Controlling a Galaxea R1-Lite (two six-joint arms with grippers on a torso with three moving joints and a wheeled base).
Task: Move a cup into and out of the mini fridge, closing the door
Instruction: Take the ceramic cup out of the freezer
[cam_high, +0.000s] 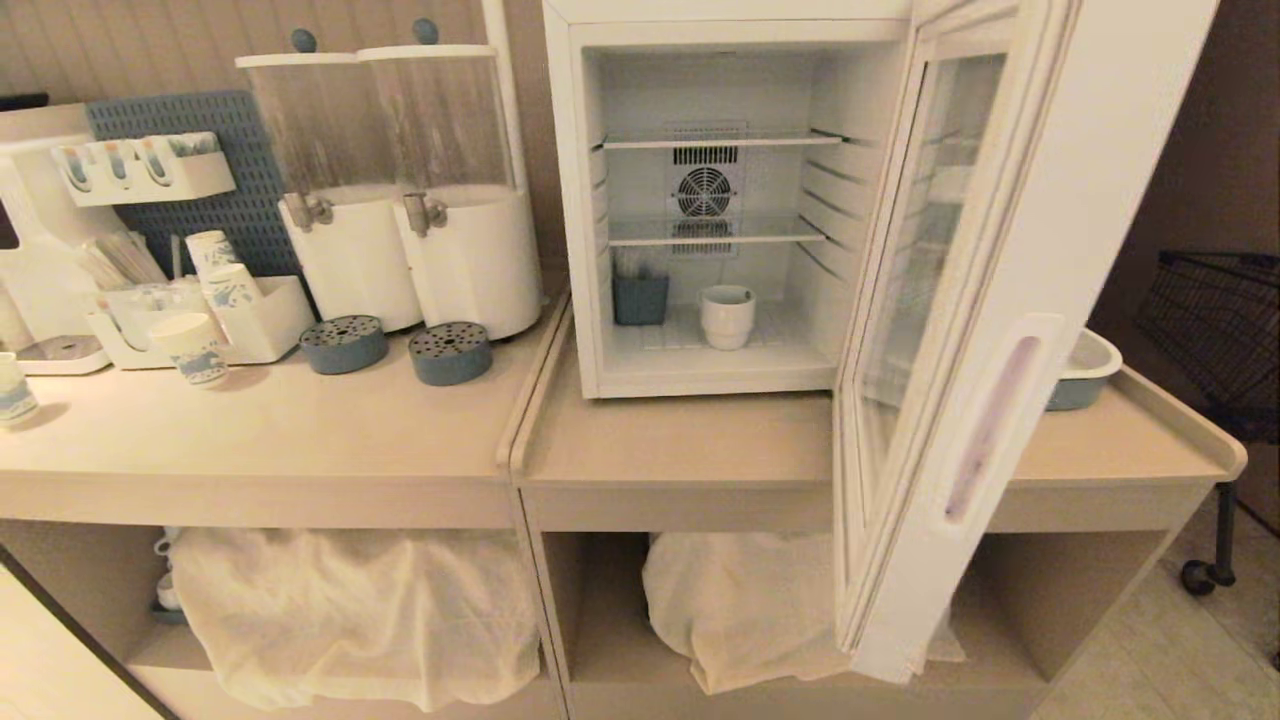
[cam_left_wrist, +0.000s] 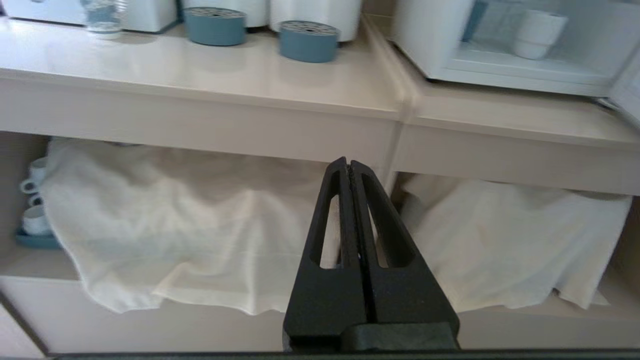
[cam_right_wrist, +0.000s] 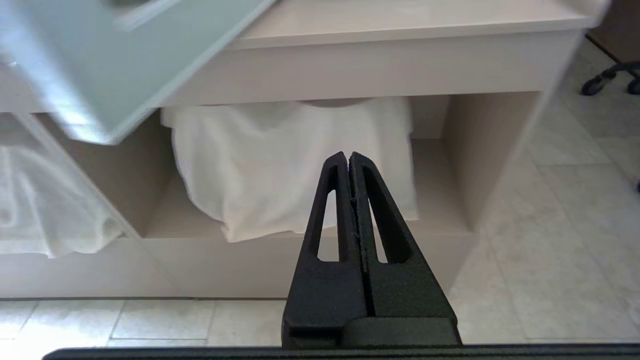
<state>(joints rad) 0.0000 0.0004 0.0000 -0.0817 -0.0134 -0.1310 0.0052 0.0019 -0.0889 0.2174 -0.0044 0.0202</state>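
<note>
Both my grippers, left and right, are pressed together, empty, low before the counter. The cup stands on the fridge floor, door swung open right.

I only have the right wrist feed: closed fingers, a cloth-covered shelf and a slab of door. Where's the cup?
Observer: The cup stands upright on the floor of the mini fridge, right of a small blue container.
Operator: Is the door fully open?
Observer: The door is swung wide, hinged on the robot's right, its glass pane jutting out past the counter edge.
Operator: And my left arm?
Observer: The left gripper is shut and empty, low in front of the counter, facing the cloth on the lower shelf.
Operator: Anything crowding the fridge?
Observer: Two white drink dispensers stand just to its left.
</note>
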